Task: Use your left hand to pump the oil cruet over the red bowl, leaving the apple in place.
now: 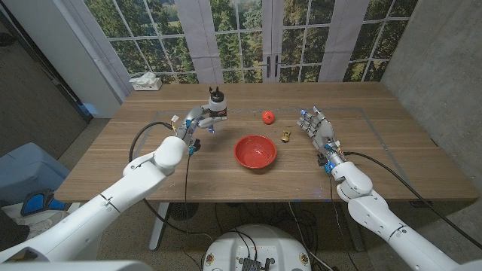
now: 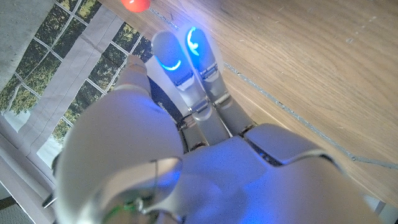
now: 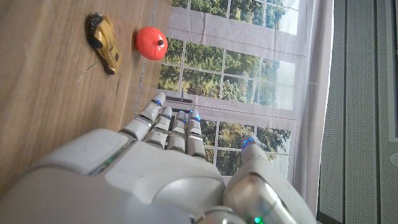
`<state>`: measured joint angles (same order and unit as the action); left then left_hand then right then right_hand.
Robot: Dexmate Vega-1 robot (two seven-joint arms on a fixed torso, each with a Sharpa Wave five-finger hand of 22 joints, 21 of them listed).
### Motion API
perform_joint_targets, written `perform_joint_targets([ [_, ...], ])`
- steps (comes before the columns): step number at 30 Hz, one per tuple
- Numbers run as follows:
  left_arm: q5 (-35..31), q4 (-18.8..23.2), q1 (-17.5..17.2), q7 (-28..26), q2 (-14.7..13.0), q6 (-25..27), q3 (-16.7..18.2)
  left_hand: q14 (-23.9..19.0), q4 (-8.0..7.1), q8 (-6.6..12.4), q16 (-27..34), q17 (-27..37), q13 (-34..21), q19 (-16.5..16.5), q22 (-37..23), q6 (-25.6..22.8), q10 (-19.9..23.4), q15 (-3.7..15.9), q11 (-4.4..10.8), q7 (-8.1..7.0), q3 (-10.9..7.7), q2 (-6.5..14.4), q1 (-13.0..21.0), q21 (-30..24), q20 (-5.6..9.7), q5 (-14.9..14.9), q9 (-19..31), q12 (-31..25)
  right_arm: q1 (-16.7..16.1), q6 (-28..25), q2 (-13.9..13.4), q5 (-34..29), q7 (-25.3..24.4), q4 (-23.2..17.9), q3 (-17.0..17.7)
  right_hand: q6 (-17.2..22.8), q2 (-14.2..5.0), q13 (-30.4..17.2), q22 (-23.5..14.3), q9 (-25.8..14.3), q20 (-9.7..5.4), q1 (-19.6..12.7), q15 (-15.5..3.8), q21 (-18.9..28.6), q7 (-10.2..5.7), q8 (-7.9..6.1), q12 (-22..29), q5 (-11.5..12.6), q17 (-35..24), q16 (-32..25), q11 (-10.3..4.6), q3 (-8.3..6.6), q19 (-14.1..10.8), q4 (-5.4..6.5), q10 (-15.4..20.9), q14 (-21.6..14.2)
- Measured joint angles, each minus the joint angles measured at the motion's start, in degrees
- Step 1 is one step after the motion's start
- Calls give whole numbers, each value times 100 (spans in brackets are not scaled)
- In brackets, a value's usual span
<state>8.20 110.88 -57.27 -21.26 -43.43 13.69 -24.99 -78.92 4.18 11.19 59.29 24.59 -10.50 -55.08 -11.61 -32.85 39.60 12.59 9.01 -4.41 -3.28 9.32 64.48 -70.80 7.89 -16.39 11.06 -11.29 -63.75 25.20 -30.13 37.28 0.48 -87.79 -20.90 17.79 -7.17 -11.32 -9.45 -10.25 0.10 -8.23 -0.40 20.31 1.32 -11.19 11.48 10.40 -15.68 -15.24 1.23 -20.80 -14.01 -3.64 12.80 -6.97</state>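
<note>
The left hand (image 1: 197, 120) has its fingers wrapped round the oil bottle (image 1: 217, 103) at the far left of the table (image 1: 392, 150), while the red bowl (image 1: 255, 151) sits mid-table, the apple (image 1: 267, 117) beyond it, and the right hand (image 1: 317, 126) waits with fingers apart.

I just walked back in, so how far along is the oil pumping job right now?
Early stage. The left hand is at the oil cruet, apparently gripping it, but the cruet is well off to the side of the red bowl, not over it. Bringing it over the bowl and pumping remain. The apple sits untouched behind the bowl; the right hand waits open.
</note>
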Motion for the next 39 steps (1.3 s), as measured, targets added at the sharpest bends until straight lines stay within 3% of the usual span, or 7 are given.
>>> perform_joint_targets([
  [18, -1057, 403, 304, -82, -190, 762, -410, 0, 10, -1, 0, 27, -5, 22, -26, -93, -22, 0, 22, -93, -81, 20, -24, 0, 23, 94, 0, 4, -48, 272, 173, 84, 77, 228, -1, 27, 0, 0, 0, 0, -21, 0, 0, -40, 27, 0, 0, 0, -1, 0, 0, 0, -20, 1, 0, 0],
  [39, -2987, 775, 603, 33, -342, 1589, -1048, 0, -6, -13, -27, 26, -3, 52, -15, -94, -21, 0, 84, -157, -192, -27, -163, 0, -10, 178, 0, 21, -148, 570, 363, 152, 150, 434, 6, 31, 0, 0, 0, 0, 21, 0, 0, -106, 31, 0, 0, 0, -2, 23, 0, 0, -62, 1, 0, 0],
])
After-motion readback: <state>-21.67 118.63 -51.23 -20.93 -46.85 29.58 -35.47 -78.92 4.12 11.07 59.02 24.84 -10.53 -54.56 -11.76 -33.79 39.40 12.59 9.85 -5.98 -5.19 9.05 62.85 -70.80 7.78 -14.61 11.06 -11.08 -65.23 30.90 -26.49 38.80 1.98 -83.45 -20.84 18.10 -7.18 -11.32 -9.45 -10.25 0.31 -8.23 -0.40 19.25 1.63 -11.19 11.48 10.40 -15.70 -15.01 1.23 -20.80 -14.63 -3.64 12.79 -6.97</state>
